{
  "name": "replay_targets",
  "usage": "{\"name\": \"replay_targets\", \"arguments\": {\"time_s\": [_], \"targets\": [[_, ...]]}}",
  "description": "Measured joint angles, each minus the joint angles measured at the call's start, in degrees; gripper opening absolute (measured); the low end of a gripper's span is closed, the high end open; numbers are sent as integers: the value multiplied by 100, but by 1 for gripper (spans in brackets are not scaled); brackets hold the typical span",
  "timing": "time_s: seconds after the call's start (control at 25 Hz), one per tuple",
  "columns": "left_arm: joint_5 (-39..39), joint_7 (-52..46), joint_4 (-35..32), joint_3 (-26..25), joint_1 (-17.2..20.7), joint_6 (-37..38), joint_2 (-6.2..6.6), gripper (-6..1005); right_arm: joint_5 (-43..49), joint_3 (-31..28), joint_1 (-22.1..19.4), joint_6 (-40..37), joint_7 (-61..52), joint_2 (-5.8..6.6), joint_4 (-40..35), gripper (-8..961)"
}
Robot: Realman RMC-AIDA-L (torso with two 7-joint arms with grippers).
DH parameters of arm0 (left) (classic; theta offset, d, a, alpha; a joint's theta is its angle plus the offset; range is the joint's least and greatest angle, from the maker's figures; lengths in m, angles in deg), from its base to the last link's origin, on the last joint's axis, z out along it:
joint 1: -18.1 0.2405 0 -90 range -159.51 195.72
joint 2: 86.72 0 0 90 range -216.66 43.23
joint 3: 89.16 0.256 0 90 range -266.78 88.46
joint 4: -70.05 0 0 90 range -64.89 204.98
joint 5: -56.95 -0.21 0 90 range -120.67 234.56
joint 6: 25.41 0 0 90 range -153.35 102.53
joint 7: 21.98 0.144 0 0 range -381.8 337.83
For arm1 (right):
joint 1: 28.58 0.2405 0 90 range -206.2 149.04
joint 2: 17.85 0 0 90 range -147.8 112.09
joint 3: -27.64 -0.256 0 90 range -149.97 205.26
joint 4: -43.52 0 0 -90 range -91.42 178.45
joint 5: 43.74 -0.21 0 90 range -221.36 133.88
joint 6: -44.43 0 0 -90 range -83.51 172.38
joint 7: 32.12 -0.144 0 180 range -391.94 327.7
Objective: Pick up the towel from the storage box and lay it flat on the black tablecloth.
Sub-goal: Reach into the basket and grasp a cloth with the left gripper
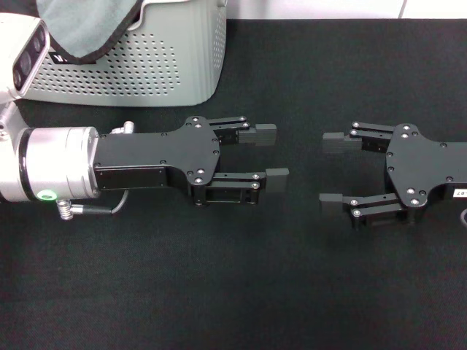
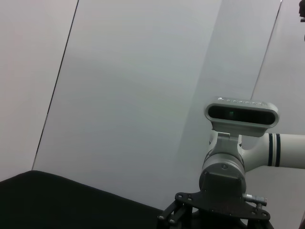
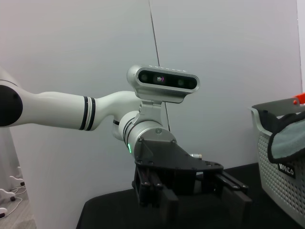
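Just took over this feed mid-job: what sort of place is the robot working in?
Probably a lab or test room, not a home: a plain white panelled wall, a table under a large black fabric tablecloth, and only a grey perforated plastic storage box with a towel draped over its rim.

The black tablecloth [image 1: 292, 292] was matt, finely textured fabric. The storage box [image 1: 160, 65] looked like smooth perforated plastic; the towel [image 1: 80, 25] draped over its rim seemed soft, napped cloth.
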Motion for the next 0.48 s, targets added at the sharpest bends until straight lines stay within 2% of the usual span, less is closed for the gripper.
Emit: {"name": "replay_targets", "arguments": {"time_s": [0.4, 0.48], "targets": [[-25, 2, 0, -31, -20, -56, 0, 756, 11, 0, -12, 0, -8, 0, 3, 869], [-24, -34, 0, -176, -5, -214, 0, 756, 14, -1, -21, 0, 5, 0, 3, 869]]}}
